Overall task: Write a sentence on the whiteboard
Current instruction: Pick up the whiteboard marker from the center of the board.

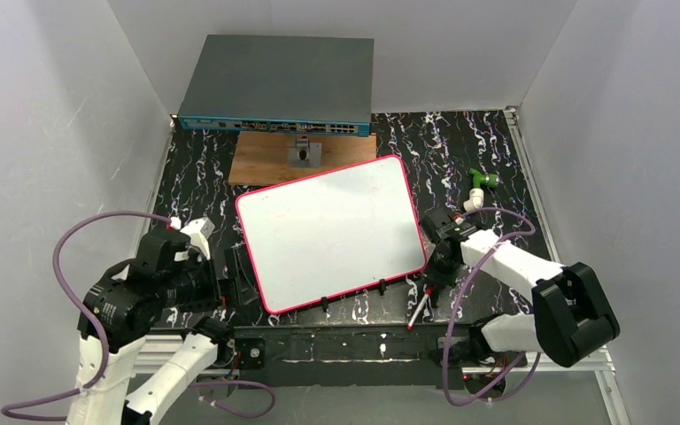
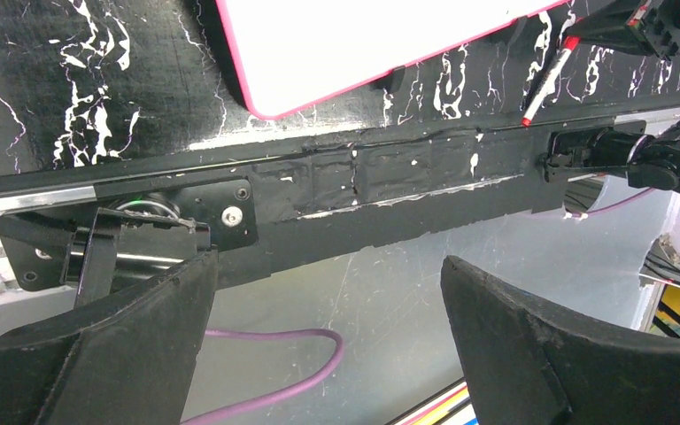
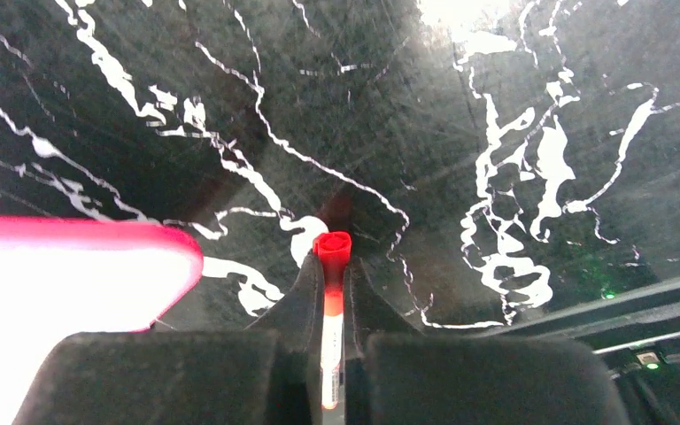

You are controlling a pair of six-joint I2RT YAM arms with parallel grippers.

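At the middle of the black, white-veined table (image 1: 487, 150) lay the whiteboard (image 1: 332, 232), flat and turned at a slant, its pink-red rim all round and small black clips (image 1: 381, 285) along the long edge nearest my bases. Its white face showed in my wrist views only as a bright corner.

My right gripper (image 3: 330, 266) hung just off the board's near right corner, beside the rim but not touching it. Its two dark fingers were pressed together on a slim marker (image 3: 332, 243), pinching the red end, with the white barrel poking out from the fingers. From above, the marker (image 1: 419, 310) slanted down from that gripper (image 1: 431, 288) toward the table's near edge.

My left gripper (image 2: 328, 274) hovered at the near left, off the board's near left corner, with its fingers spread wide and nothing between them; below it ran the taped black rail of the table edge.

Farther back, a brown wooden board (image 1: 266, 164) lay just beyond the whiteboard, and a flat grey network switch (image 1: 279, 84) stood behind it against the far wall. A small green and white fitting (image 1: 478, 186) sat on the table to the far right.
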